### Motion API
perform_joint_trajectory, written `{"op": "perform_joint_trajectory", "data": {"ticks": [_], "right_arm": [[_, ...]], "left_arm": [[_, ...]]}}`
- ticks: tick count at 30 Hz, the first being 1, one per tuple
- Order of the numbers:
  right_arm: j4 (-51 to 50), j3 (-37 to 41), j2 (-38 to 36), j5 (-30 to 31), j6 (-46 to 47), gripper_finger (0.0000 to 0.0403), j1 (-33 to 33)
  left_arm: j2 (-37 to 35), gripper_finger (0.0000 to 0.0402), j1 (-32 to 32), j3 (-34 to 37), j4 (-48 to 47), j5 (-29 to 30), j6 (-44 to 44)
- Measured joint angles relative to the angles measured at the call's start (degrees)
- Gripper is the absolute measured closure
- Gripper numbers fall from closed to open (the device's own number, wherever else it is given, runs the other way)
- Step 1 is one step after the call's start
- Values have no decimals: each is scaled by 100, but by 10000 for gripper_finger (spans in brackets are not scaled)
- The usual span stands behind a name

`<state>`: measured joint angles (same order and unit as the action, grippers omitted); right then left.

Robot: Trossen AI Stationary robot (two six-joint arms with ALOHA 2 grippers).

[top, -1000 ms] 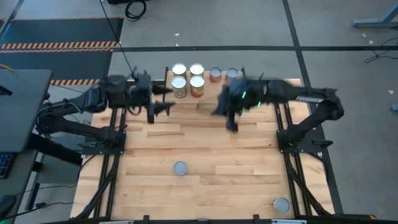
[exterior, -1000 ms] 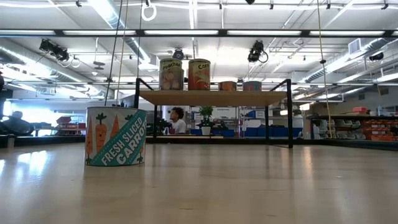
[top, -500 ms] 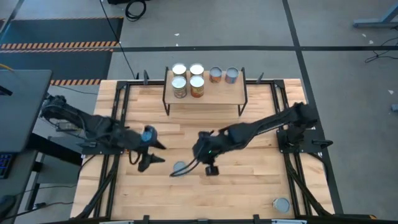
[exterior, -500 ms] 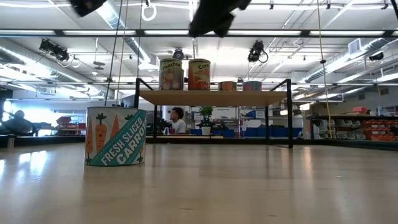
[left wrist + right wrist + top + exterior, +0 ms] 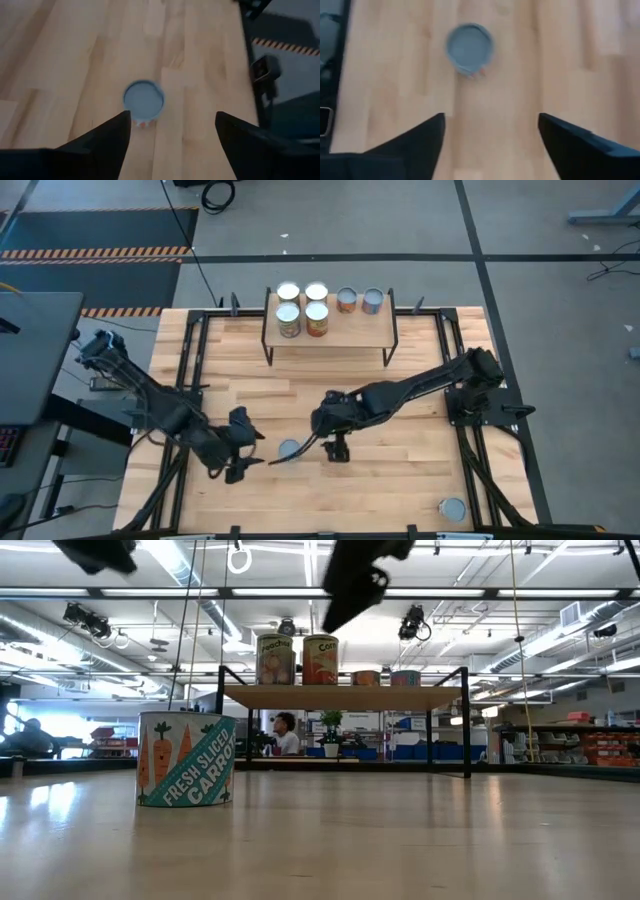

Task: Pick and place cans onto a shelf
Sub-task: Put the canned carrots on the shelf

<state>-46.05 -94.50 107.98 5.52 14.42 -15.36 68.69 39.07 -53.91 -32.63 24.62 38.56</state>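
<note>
Both the left gripper (image 5: 243, 460) and right gripper (image 5: 337, 448) gape empty beside a round silver-topped can (image 5: 289, 449)

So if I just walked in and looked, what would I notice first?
Probably both arms leaning over one can in the middle of the table, the left gripper on one side and the right gripper on the other, both open. Up close it reads "Fresh Sliced Carrots". After that, the shelf at the far edge, with six cans on top.
</note>
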Motion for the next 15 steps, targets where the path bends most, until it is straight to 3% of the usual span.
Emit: {"op": "perform_joint_trajectory", "data": {"ticks": [5, 15], "right_arm": [[-706, -2, -468, 271, 558, 12, -25], [-1149, -2, -1015, 672, 1119, 10, -438]], "left_arm": [[812, 68, -373, -2, 97, -304, -381], [2264, 47, -682, -2, 400, -819, -465]]}}
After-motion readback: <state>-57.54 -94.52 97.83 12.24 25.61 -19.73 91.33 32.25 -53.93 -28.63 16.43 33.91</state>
